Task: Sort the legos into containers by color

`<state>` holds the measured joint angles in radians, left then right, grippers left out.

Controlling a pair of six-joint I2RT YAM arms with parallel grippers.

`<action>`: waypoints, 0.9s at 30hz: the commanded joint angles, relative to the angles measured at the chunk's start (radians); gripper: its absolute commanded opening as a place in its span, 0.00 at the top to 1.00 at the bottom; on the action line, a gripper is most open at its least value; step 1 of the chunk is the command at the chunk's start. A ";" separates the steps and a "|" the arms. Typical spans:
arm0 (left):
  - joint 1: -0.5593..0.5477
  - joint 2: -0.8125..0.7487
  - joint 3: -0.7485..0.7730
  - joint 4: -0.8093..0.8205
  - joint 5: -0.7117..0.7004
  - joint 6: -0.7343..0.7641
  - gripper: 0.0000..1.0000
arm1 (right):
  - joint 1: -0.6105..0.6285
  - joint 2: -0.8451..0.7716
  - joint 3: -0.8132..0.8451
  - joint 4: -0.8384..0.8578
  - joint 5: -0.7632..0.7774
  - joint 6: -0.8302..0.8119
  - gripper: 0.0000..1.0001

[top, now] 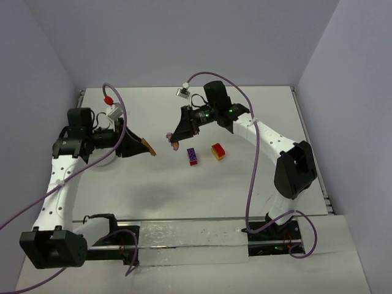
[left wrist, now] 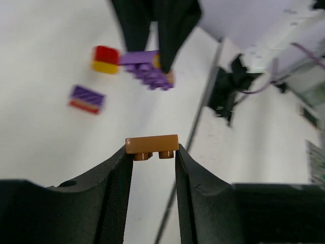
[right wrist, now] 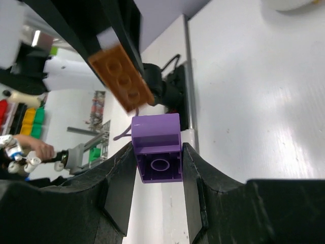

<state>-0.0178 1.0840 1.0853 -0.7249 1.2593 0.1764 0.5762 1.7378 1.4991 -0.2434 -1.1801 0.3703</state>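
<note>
My left gripper (left wrist: 151, 151) is shut on a flat orange lego (left wrist: 152, 144) held across its fingertips, above the table left of centre (top: 147, 146). Facing it a short way to the right, my right gripper (right wrist: 157, 148) is shut on a purple lego (right wrist: 156, 147), also off the table (top: 174, 146). The two held bricks are close but apart. On the table lie a purple-over-red lego (top: 192, 156) and a red-and-yellow lego (top: 218, 151), just right of the right gripper. A white rounded edge (right wrist: 294, 4), possibly a container, shows in the right wrist and top external views.
The white table (top: 184, 196) ends at a far wall and at a metal rail near the arm bases (top: 184, 236). Purple cables (top: 254, 177) loop over both arms. The right arm's elbow (top: 294, 168) stands at the right side.
</note>
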 commanded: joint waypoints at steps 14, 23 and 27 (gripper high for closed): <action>0.776 0.299 0.362 -0.605 -0.251 0.857 0.99 | 0.034 0.033 0.164 -0.215 0.226 -0.162 1.00; 0.861 0.445 0.386 -0.633 -0.184 1.215 1.00 | 0.034 0.042 0.140 -0.224 0.215 -0.191 1.00; 0.869 0.497 0.412 -0.604 -0.204 1.266 0.98 | 0.034 0.040 0.128 -0.228 0.213 -0.199 1.00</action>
<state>0.8383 1.5461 1.4337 -1.3269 1.0281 1.3018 0.6044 1.7855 1.6229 -0.4667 -0.9608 0.2021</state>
